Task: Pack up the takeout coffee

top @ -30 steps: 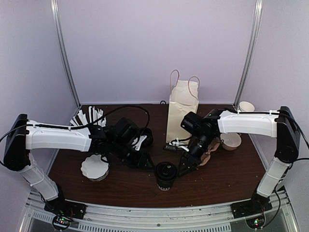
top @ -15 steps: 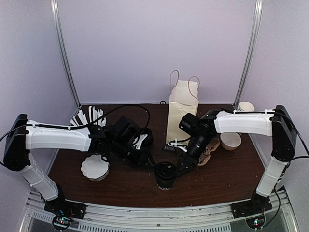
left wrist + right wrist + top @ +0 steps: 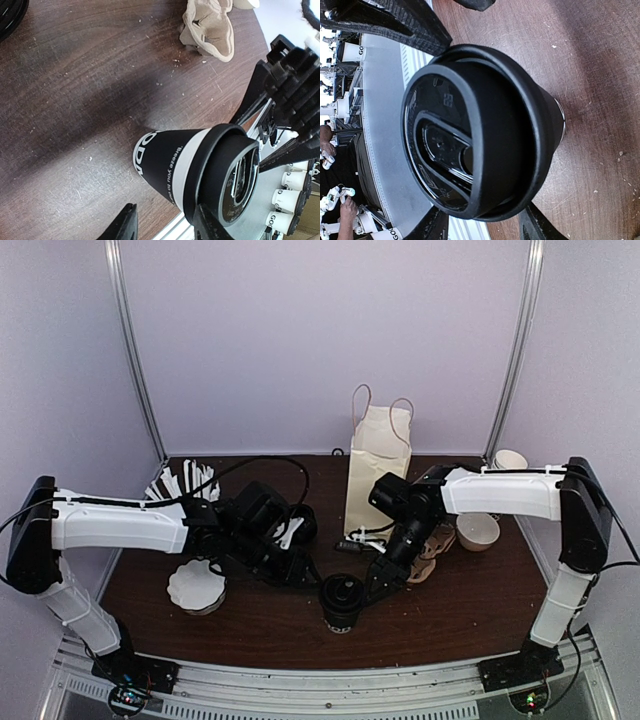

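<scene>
Standing upright on the tabletop (image 3: 455, 615), forward of the paper bag (image 3: 378, 475) and toward the near edge: the takeout coffee (image 3: 342, 602), black domed lid on.

Tabletop is dark brown wood grain, flecked with pale specks, with a metal rail (image 3: 330, 680) along the edge farthest from the bag. Pale lilac walls (image 3: 300, 330) close in behind and to both sides of the bag, with grey poles (image 3: 135, 350) at the back corners. Left gripper (image 3: 305, 573) is forward-left of the bag, fingers parted and off the coffee. Right gripper (image 3: 378, 585) is straight forward of the bag, fingers spread at the right side of the coffee near its lid and not clamped. Whether a finger touches it, cannot tell. Crumpled brown cardboard (image 3: 435, 545) lies just right of the bag's foot.
</scene>
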Available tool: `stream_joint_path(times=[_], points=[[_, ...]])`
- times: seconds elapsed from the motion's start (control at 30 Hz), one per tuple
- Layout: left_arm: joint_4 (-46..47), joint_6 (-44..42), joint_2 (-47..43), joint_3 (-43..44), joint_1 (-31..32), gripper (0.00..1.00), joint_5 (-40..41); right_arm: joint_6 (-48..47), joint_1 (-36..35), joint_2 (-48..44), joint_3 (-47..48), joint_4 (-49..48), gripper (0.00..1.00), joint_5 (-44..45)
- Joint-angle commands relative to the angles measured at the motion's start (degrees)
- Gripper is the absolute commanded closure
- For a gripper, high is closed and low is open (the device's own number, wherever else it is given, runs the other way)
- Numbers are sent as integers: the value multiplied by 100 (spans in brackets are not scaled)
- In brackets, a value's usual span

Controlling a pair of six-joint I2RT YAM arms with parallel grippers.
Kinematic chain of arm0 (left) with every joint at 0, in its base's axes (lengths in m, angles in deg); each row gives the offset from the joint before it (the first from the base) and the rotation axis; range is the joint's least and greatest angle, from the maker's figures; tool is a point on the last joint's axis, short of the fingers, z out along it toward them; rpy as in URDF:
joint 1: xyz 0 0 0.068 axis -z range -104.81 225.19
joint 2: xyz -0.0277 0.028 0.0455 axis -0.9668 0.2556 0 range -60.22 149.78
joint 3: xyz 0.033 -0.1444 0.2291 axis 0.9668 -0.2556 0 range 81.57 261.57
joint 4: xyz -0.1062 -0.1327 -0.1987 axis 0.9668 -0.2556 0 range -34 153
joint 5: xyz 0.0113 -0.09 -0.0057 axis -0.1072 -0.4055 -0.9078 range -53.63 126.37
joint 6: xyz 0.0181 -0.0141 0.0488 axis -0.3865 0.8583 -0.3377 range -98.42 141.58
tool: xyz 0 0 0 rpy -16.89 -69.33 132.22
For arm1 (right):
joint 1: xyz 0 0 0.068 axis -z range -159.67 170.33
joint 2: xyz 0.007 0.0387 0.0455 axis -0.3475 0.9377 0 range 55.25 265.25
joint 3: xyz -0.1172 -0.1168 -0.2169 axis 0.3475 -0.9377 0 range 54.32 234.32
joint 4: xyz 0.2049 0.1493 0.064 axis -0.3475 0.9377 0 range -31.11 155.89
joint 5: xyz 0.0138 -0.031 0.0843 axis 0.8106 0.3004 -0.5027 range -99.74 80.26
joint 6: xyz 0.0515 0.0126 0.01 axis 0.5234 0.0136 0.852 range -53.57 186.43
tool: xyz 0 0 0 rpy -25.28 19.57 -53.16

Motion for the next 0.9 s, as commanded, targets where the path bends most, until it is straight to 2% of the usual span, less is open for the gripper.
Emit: stream_joint_path(times=[0.0,0.23,0.5,0.67,0.87], points=[[185,-2,71,121,-11,59,-110,48,16,146,138,15,51,158],[102,12,234,94,-10,59,-147,85,17,210,159,-7,51,220],[-49,245,352,-459,-11,66,-117,188,12,456,183,-40,52,721],[500,448,603,-1082,-11,72,-293,307,17,731,183,-56,53,1237],[943,598,951,-1507,-11,74,-424,394,17,1026,241,-31,54,1565]])
